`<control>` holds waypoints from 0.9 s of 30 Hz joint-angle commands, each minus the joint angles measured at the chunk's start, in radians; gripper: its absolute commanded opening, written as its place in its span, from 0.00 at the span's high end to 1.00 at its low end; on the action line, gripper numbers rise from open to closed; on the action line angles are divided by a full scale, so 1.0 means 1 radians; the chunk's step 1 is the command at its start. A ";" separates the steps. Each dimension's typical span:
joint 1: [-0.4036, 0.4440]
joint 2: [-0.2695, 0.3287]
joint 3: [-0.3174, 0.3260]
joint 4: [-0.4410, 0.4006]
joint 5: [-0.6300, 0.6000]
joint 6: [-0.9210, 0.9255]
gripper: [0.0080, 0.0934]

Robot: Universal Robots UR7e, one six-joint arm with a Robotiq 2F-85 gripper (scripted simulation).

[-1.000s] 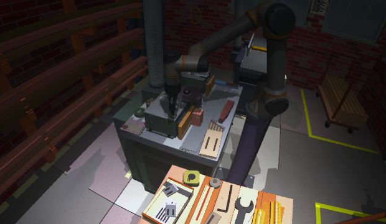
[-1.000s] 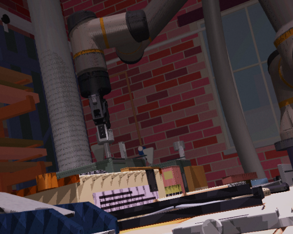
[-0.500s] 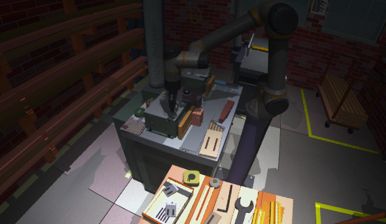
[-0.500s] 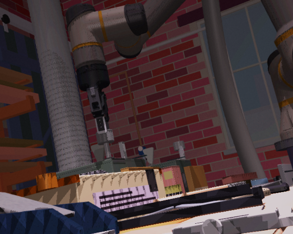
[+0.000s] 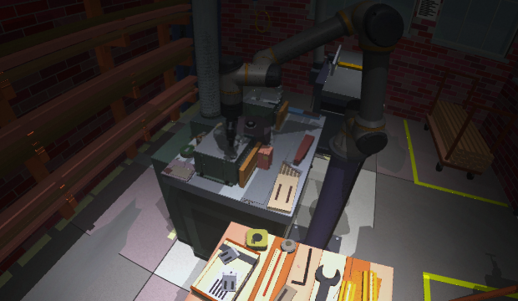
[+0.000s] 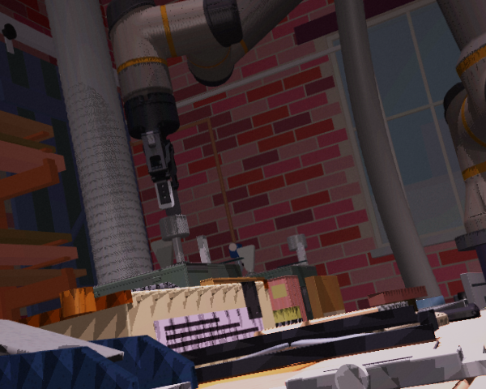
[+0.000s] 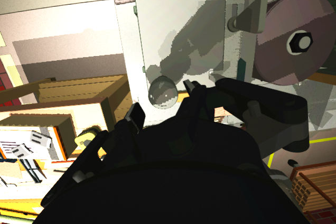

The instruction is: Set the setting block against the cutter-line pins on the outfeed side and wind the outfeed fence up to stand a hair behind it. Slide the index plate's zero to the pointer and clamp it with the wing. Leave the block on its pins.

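Note:
A knurled grey knob (image 6: 174,226) on a thin upright screw stands at the near end of the green outfeed fence body (image 5: 215,161), and from above it shows as a rounded grey cap (image 7: 163,92) at the edge of the pale fence top. A slotted, graduated plate (image 7: 234,25) with a wing clamp (image 7: 248,17) lies beside the mauve cutter disc (image 7: 294,40). A second knurled knob (image 6: 297,242) stands further right. The pink setting block (image 5: 265,156) sits beside the orange wooden fence face (image 5: 249,164). My gripper (image 6: 164,197) hangs just above the first knob, open and empty.
The ribbed dust hose (image 6: 103,159) rises just left of my wrist. A slotted wooden board (image 5: 284,187) and a red wedge (image 5: 304,149) lie on the table's right side. A tool tray (image 5: 284,267) with a wrench, a hex key and a yellow tape measure sits in front.

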 commanded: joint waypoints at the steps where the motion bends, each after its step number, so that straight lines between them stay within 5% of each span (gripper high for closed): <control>1: 0.000 -0.001 -0.001 0.001 0.000 0.000 0.30; 27: 0.000 -0.003 -0.003 0.005 0.000 -0.058 0.30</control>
